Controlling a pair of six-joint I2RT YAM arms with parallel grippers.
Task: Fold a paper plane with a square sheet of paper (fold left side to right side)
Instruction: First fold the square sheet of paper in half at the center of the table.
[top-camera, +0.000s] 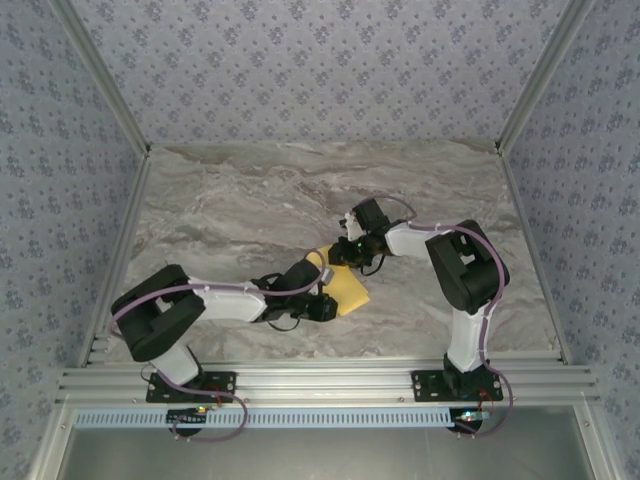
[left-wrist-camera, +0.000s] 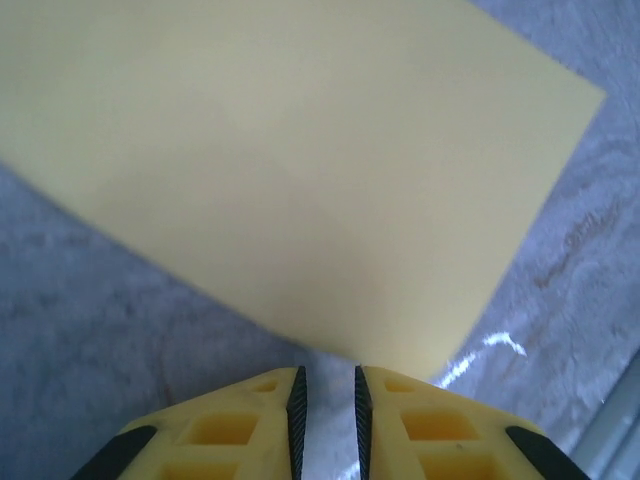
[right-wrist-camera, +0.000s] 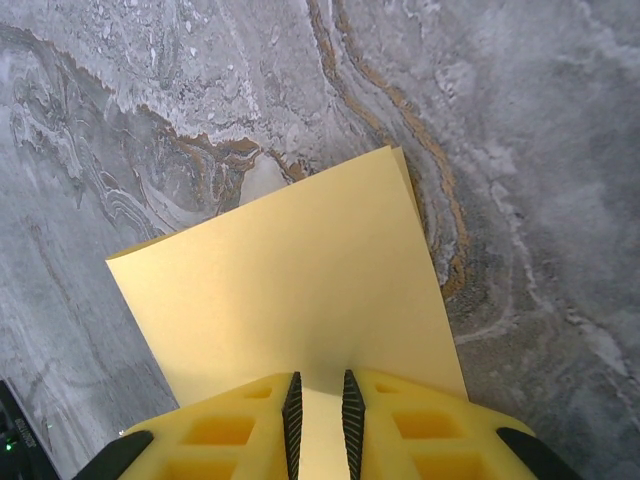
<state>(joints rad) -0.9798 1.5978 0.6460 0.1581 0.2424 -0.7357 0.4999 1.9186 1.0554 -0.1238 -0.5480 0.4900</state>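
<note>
Pinching the square sheet of paper (right-wrist-camera: 290, 290) at its far edge, the right hand (right-wrist-camera: 318, 385) likely steadies it for folding; the left hand (left-wrist-camera: 327, 378), fingers (left-wrist-camera: 240, 430) almost together, meets another edge just ahead, grasp unclear.

Your square sheet of paper (top-camera: 353, 291) lies on the table (top-camera: 230, 200), left fingers (left-wrist-camera: 232, 432) at its left edge, right fingers (right-wrist-camera: 425, 432) over its far edge.
</note>
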